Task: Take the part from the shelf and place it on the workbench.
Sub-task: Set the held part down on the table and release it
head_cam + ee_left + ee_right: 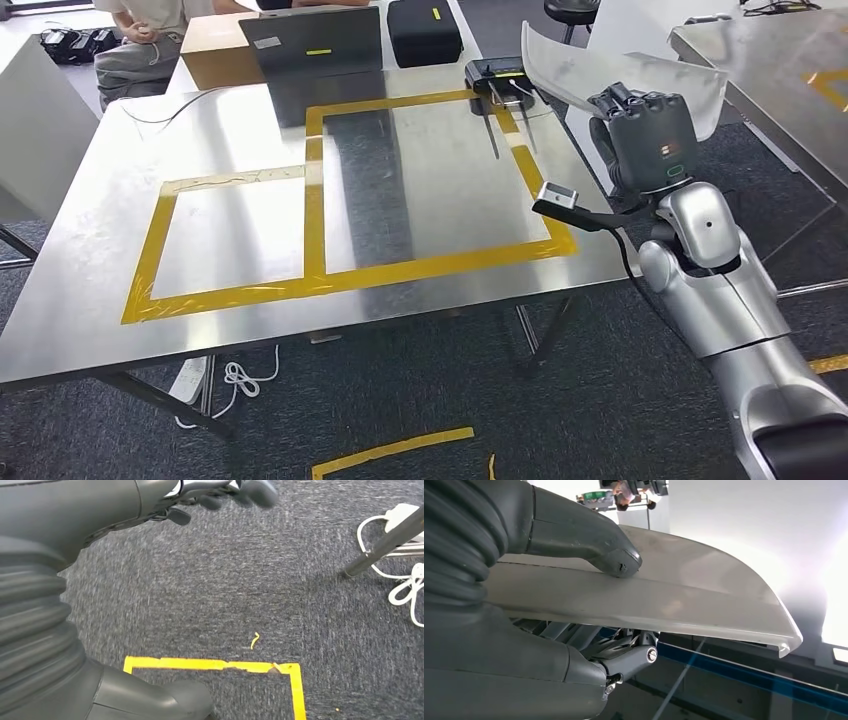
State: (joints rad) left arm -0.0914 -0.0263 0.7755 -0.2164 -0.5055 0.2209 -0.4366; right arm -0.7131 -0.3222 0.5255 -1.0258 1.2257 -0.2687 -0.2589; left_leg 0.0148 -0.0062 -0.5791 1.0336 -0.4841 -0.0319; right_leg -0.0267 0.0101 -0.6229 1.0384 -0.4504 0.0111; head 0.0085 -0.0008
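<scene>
The right robot hand (648,135) grips the pale curved part (600,75), thumb pressed on its face, holding it raised beside the tabletop's (90,250) right edge; the left robot hand (220,492) hangs over grey carpet (225,590), fingers curled on nothing.

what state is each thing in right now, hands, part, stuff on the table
right hand: raised beside the table's right edge, gripping the part
part: pale curved panel, held in the air, not yet on the table
left hand: hanging over the carpet, holding nothing
table: bare steel inside the yellow tape squares
black case: closed, at the far edge
cardboard box: closed
</scene>
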